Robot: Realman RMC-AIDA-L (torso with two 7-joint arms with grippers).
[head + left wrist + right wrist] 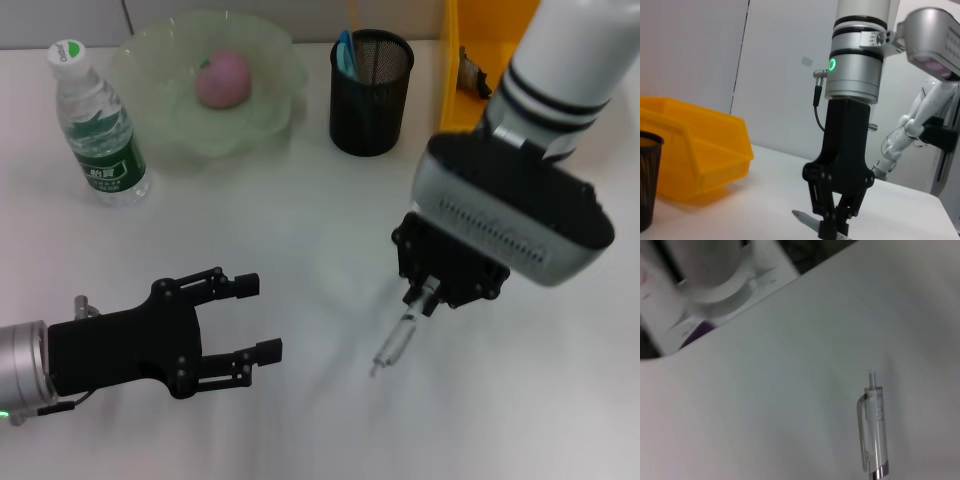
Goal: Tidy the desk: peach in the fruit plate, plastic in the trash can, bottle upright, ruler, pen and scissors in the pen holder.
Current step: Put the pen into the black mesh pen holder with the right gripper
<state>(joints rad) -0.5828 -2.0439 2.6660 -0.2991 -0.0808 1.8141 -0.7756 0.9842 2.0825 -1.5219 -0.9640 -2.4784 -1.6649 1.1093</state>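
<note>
Nearest, the left gripper (245, 320) is held low over the desk (300, 260) w/ jaws spread wide and nothing between them, apparently parked out of the way. A bit farther, the right gripper (425, 300) is pointed straight down, jaws closed on the writing-tip end of a clear pen (395, 345); the pen is slanted, clicker end toward the desk, and contact w/ the surface can't be judged. A tip-end grip is probably chosen so the pen can be dropped clicker-first into the holder. Beyond, approx. straight back, the black mesh pen holder (371, 92) is seen w/ something blue already inside. To the far right a yellow bin (458, 70) is partly hidden by the arm. Far left, the peach (222, 80) is already set in the green fruit plate (150, 60), and the bottle (98, 130) is stood upright beside it, so those steps look done.
</note>
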